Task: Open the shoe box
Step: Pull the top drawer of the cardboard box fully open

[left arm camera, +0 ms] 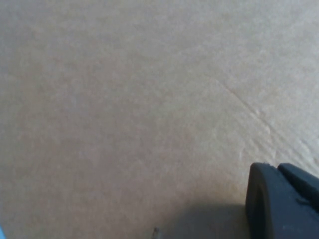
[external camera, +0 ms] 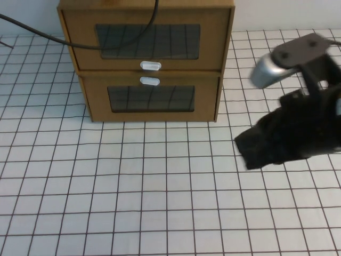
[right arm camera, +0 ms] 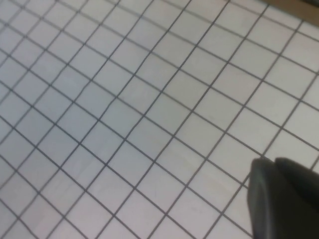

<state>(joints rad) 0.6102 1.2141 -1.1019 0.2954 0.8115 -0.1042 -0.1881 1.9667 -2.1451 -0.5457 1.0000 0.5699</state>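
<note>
The shoe box [external camera: 146, 61] is a brown cardboard cabinet at the back of the table, with two stacked drawers, both pushed in. Each drawer has a dark window and a white handle: the upper handle [external camera: 150, 65] and the lower handle [external camera: 149, 81]. My right gripper [external camera: 250, 152] hovers over the table to the right of the box and in front of it, apart from it. In the right wrist view its black fingers [right arm camera: 273, 162] are shut on nothing above the grid. My left gripper [left arm camera: 276, 167] is shut, close against plain cardboard [left arm camera: 124, 99]; the high view does not show it.
A white tabletop with a black grid [external camera: 133, 186] spreads in front of the box. A black cable [external camera: 80, 44] runs from the left edge across the upper drawer's front and up over the top of the box.
</note>
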